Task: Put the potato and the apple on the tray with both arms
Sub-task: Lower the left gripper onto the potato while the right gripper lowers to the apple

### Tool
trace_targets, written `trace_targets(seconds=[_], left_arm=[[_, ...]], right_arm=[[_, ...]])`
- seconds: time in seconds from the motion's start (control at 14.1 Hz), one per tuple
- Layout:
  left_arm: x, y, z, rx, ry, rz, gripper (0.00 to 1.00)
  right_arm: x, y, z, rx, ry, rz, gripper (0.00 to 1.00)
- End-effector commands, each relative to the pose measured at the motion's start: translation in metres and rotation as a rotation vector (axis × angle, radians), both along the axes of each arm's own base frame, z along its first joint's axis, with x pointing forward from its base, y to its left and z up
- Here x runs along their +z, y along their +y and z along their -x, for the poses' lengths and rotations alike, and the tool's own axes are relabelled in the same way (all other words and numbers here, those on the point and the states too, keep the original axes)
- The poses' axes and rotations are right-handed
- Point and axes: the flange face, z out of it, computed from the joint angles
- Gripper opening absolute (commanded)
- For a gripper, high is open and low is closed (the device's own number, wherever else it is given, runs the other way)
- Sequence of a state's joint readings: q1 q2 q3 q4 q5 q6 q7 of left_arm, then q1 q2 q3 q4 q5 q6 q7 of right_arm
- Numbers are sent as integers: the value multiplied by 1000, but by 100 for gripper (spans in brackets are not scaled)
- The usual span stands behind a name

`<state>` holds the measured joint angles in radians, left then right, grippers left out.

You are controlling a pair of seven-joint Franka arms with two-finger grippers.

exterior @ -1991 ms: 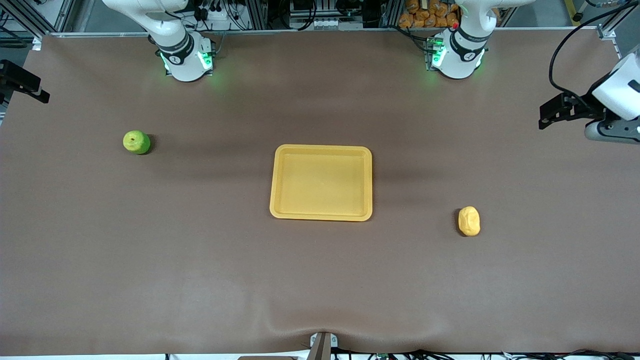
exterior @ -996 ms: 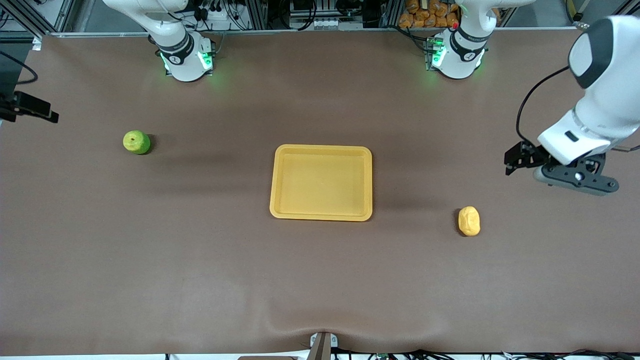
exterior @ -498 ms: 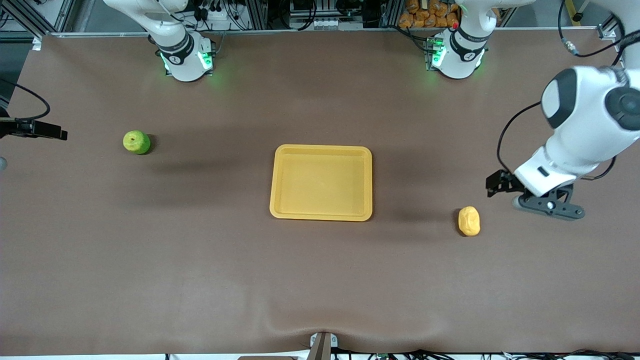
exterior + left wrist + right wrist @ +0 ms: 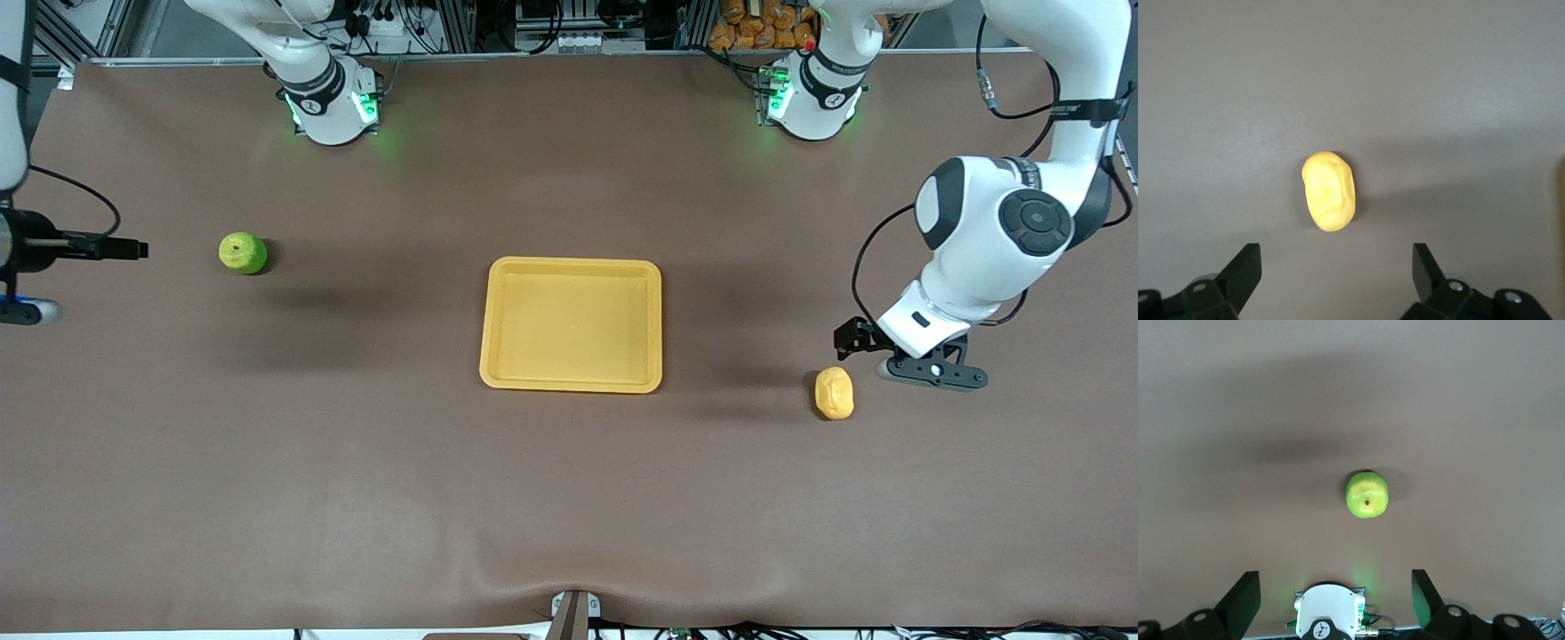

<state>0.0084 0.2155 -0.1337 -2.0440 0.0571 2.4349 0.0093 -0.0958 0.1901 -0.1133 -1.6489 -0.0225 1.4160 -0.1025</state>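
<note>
The yellow-orange tray (image 4: 573, 324) lies mid-table with nothing on it. The lumpy potato (image 4: 834, 392) lies on the table toward the left arm's end; in the left wrist view the potato (image 4: 1329, 191) sits ahead of my left gripper (image 4: 1335, 261), which is open and empty. In the front view the left gripper (image 4: 931, 371) hangs just beside the potato. The green apple (image 4: 243, 252) lies toward the right arm's end; the right wrist view shows the apple (image 4: 1367, 495) ahead of my open, empty right gripper (image 4: 1335, 587). The right gripper (image 4: 20, 309) is partly cut off at the front view's edge.
The brown mat (image 4: 356, 462) covers the table. The two green-lit arm bases (image 4: 331, 105) (image 4: 811, 100) stand along the edge farthest from the front camera. The right arm's base (image 4: 1330, 613) also shows in the right wrist view.
The left arm has swung in from the table's end and come down beside the potato. The right arm has moved in toward the apple. Apple, potato and tray have not moved.
</note>
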Motion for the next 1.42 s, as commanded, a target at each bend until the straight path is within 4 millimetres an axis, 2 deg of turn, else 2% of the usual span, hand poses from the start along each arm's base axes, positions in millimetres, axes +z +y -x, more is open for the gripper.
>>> trace_targets(seconds=[0.0,0.14,0.28,0.71,0.92,1.35], left_arm=[[-21,-3,7,5,-16,0,100],[-41,1,6,11,-21,8,100],[-67,2,5,14,-40,21,100],[-116,8,2,30,-76,42,100],[-132,12,2,37,-79,47,100],[-157,25,0,62,-112,59,100]], right_arm=[[-24,-1,11,16,0,7,100],[-47,-9,18,2,9,9,100],[-69,-9,27,1,12,10,100],[-128,-21,55,-24,10,4,100],[-154,-20,67,-5,-14,-2,100],[-200,-31,93,-26,-50,-1,100]])
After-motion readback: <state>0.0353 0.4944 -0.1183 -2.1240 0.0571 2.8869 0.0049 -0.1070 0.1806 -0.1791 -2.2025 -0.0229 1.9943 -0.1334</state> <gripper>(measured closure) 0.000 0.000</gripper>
